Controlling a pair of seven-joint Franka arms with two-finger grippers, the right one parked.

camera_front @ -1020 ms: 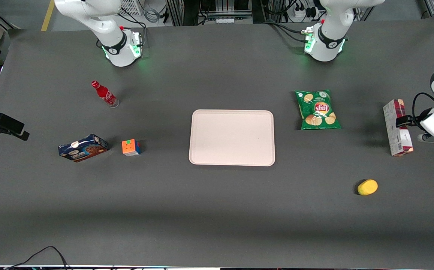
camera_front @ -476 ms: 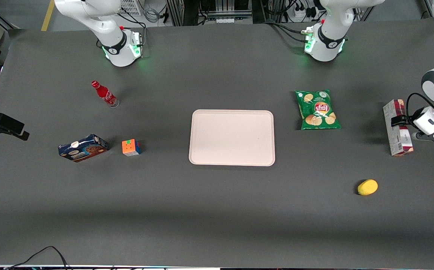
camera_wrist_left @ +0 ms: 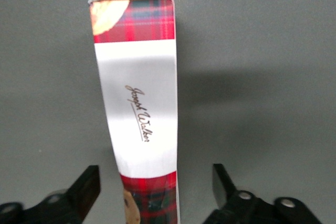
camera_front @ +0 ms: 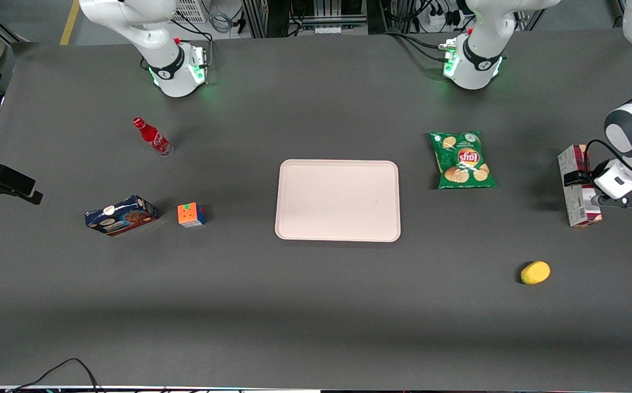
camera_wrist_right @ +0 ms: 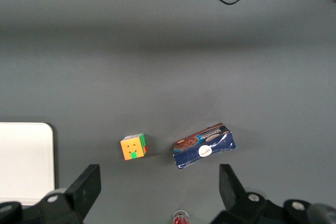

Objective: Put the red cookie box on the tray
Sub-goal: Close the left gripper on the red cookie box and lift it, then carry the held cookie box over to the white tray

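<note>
The red cookie box point(camera_front: 582, 210) lies flat at the working arm's end of the table, long and narrow, plaid with a white panel. In the left wrist view the red cookie box point(camera_wrist_left: 139, 103) runs lengthwise between the two black fingers. My gripper point(camera_front: 579, 180) hangs over the box's middle, open, and its gripper point(camera_wrist_left: 156, 182) fingers straddle the box with a gap on each side. The pale pink tray point(camera_front: 338, 200) sits at the table's centre, well away from the box.
A green chips bag point(camera_front: 462, 159) lies between tray and red box. A yellow lemon point(camera_front: 535, 272) sits nearer the front camera. Toward the parked arm's end are a Rubik's cube point(camera_front: 190, 214), a blue cookie box point(camera_front: 121, 215) and a red cola bottle point(camera_front: 152, 136).
My gripper has moved down over the red cookie box. The box and everything else have stayed in place.
</note>
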